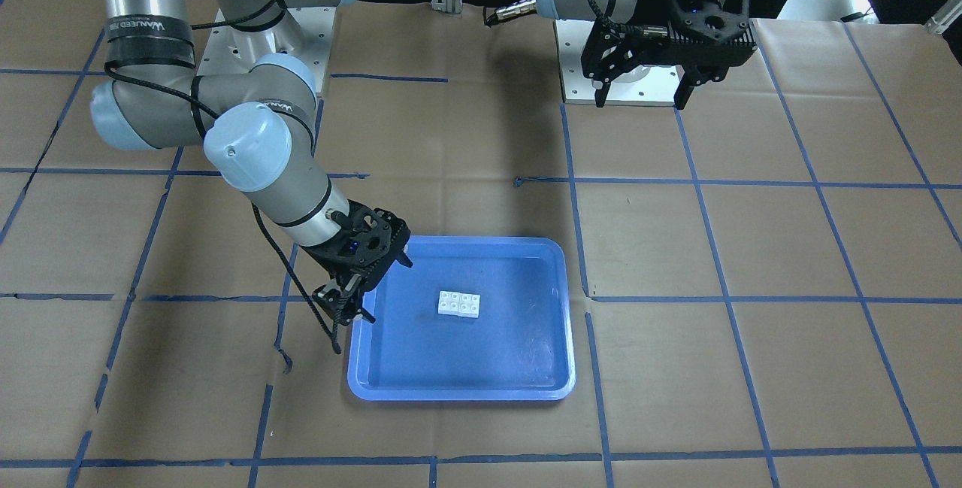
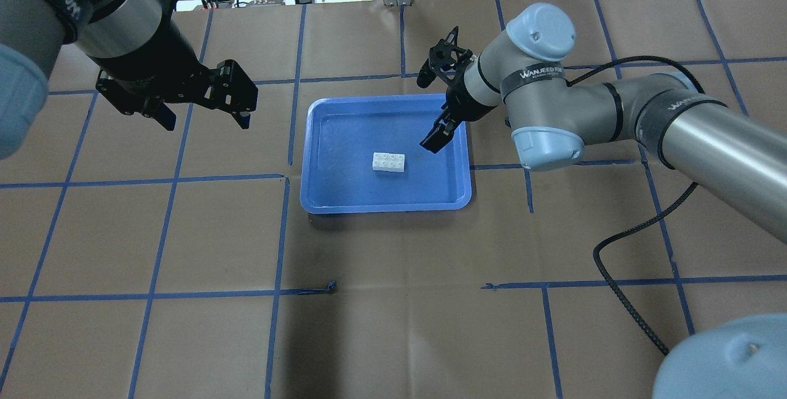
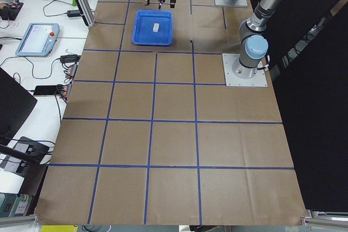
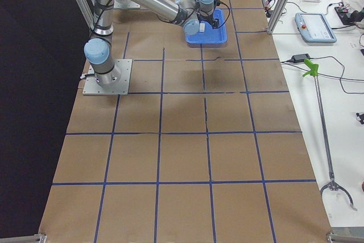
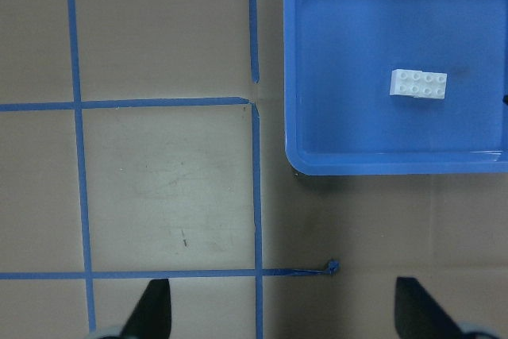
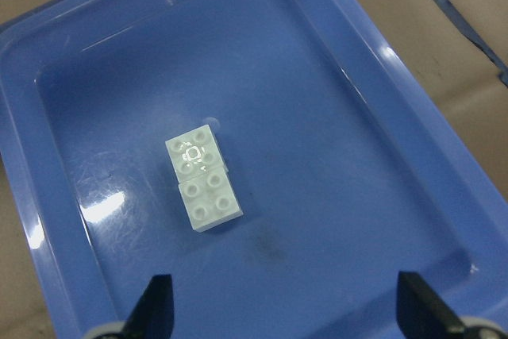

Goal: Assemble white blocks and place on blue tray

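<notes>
The two white blocks (image 1: 459,304) lie studs up, pressed side by side into one small slab, flat on the floor of the blue tray (image 1: 488,356) near its middle. My right gripper (image 2: 428,110) hangs over the tray's rim on my right side, its fingers spread wide and empty, close to the blocks but not touching them. My left gripper (image 2: 203,117) is also spread wide and empty, above the taped brown table (image 2: 399,325) well apart from the tray.
</notes>
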